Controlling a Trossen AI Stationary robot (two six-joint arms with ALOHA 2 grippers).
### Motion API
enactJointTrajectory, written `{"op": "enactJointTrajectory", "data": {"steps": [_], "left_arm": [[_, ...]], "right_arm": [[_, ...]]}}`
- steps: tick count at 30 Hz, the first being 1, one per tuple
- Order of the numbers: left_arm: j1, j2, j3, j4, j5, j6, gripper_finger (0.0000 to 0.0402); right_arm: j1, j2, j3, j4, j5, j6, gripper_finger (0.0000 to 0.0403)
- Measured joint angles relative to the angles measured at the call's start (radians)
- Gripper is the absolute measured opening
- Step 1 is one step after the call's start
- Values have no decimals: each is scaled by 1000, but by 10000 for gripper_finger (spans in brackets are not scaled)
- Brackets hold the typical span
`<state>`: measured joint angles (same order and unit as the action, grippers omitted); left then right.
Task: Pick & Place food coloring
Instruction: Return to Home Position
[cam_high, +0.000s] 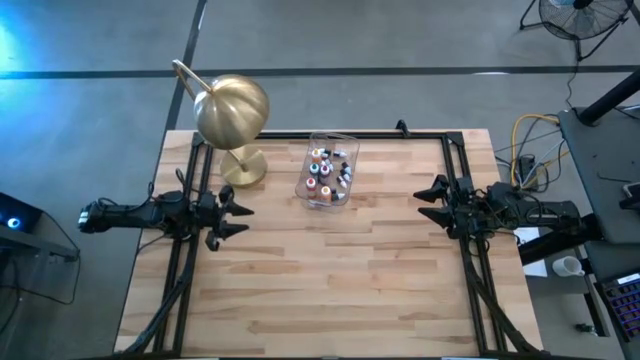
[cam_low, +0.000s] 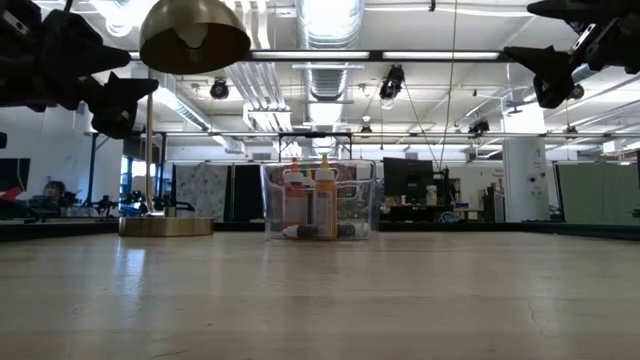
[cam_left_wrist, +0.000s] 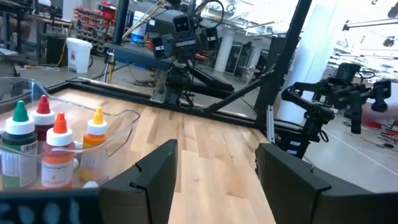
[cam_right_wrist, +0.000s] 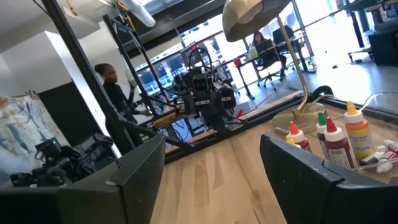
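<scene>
Several small food coloring bottles with red, orange, green and yellow caps stand and lie inside a clear plastic tub at the table's far middle; they also show in the low view. My left gripper hovers open at the table's left side, above the wood, pointing level toward the right. My right gripper hovers open at the right side, pointing level toward the left. Neither touches anything.
A brass-coloured dome lamp stands on its round base at the far left, next to the tub. Black frame rails run along the table's left, right and far sides. A person stands beyond the table.
</scene>
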<state>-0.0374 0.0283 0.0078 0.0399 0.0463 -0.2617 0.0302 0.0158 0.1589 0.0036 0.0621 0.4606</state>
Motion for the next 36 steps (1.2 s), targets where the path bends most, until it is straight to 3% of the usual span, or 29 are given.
{"op": "enactJointTrajectory", "data": {"steps": [19, 27, 30, 36], "left_arm": [[0, 14, 0, -15, -3, -1, 190], [0, 14, 0, -16, -3, -1, 190], [0, 14, 0, -16, -3, -1, 190], [0, 15, 0, -16, -4, 0, 190]], "right_arm": [[0, -16, -2, -6, -7, -22, 255], [0, -16, -87, 0, -11, -368, 249], [0, -13, -149, 10, -20, -407, 251], [0, -16, -150, 96, -167, -502, 256]]}}
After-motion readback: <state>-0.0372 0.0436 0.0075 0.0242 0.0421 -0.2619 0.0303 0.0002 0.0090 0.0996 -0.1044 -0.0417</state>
